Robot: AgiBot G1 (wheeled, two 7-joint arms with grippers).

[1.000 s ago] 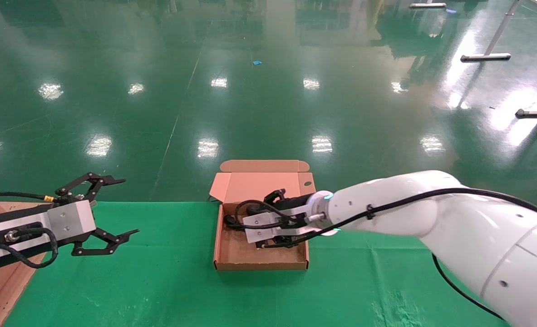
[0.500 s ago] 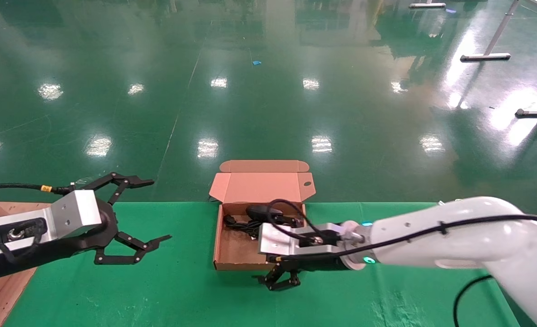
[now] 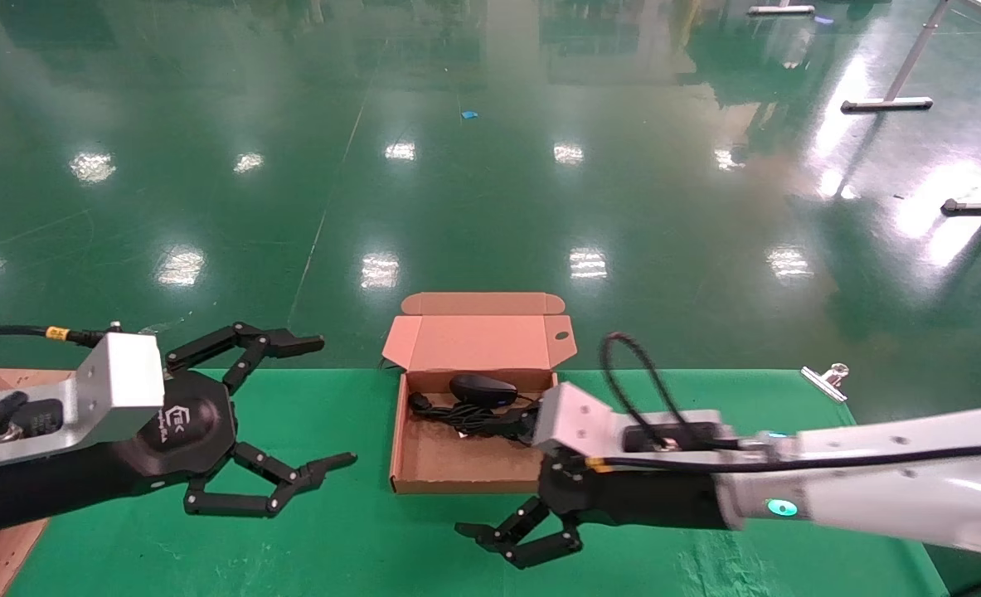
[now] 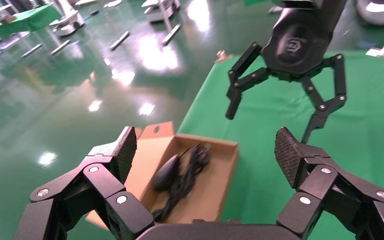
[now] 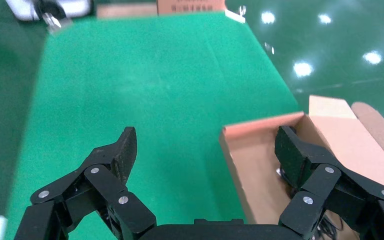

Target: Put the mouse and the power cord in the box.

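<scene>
The mouse [image 3: 483, 388] and the power cord [image 3: 457, 414] both lie in the far half of the box [image 3: 424, 464]. Right gripper [image 3: 511, 543] hangs spread and empty just off its near edge; left gripper [image 3: 312, 406], also spread, hovers left of it, farther off

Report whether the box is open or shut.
Open: the box has its lid flap folded back, with the mouse and cord visible inside.

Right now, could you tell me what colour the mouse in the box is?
Glossy black; the mouse shows best in the head view.
</scene>
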